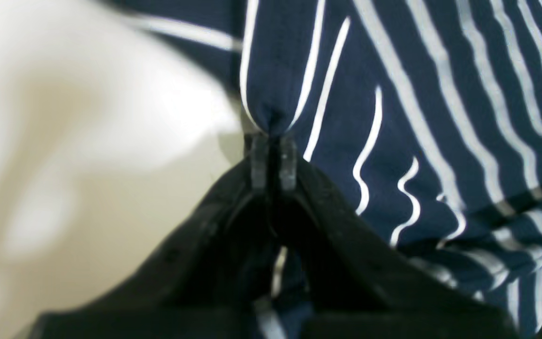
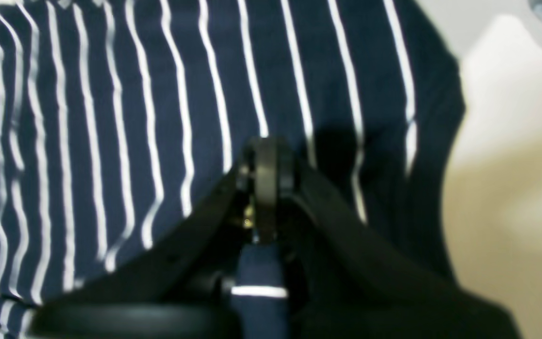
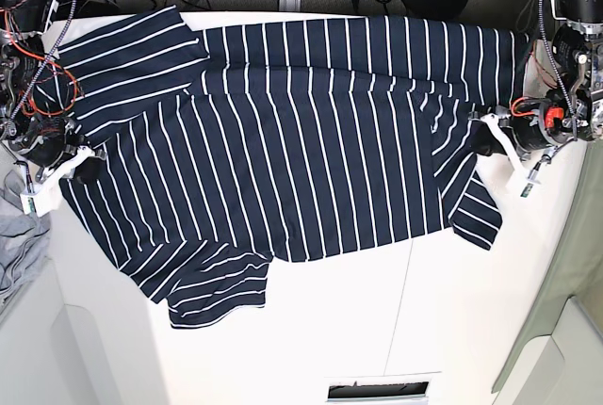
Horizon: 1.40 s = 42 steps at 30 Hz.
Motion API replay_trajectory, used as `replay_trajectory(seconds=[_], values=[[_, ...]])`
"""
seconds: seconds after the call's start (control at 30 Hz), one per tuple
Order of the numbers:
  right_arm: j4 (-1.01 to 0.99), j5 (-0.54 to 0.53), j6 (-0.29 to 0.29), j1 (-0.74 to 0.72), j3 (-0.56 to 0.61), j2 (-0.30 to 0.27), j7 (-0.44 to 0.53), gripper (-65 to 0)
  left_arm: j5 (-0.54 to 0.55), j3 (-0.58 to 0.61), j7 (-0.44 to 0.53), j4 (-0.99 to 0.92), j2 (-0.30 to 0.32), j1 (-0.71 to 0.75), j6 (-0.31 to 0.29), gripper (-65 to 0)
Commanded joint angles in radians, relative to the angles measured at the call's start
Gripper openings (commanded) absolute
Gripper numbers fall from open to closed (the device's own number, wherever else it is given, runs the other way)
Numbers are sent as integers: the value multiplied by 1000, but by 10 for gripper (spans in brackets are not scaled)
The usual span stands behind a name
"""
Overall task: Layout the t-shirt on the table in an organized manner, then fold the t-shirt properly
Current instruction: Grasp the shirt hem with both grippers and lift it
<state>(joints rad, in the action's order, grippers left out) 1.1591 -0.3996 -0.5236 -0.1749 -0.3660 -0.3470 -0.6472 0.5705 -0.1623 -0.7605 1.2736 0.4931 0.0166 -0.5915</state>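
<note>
Base looks straight down; 2 wrist views sit close over the t-shirt [image 3: 301, 132].

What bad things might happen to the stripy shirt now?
1. Both grippers pinch only a small bit of the t-shirt: the left gripper holds a bunched tip, so it might slip out.
2. The right gripper pulls the opposite side; uneven pulling could leave wrinkles.
3. The sleeve near the front of the table lies crumpled and may fold in crooked.

White table [image 3: 377, 330] — striped t-shirt [image 3: 301, 141] spread across it.
</note>
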Motion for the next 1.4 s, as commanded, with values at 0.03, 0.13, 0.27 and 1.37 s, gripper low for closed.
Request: replay_trajectory(seconds=[0.03, 0.13, 0.27, 1.37], values=[[13, -15, -3, -18, -5, -24, 23, -650, 26, -8, -8, 15, 39, -14, -3, -650], [13, -16, -3, -18, -5, -23, 26, -650, 39, -8, -56, 15, 56, -13, -3, -650], [13, -15, -3, -18, -5, -23, 26, -650, 40, -8, -109, 15, 60, -13, -3, -650], [13, 5, 30, -19, -5, -73, 40, -650, -21, -141, -151, 15, 98, 36, 117, -474]])
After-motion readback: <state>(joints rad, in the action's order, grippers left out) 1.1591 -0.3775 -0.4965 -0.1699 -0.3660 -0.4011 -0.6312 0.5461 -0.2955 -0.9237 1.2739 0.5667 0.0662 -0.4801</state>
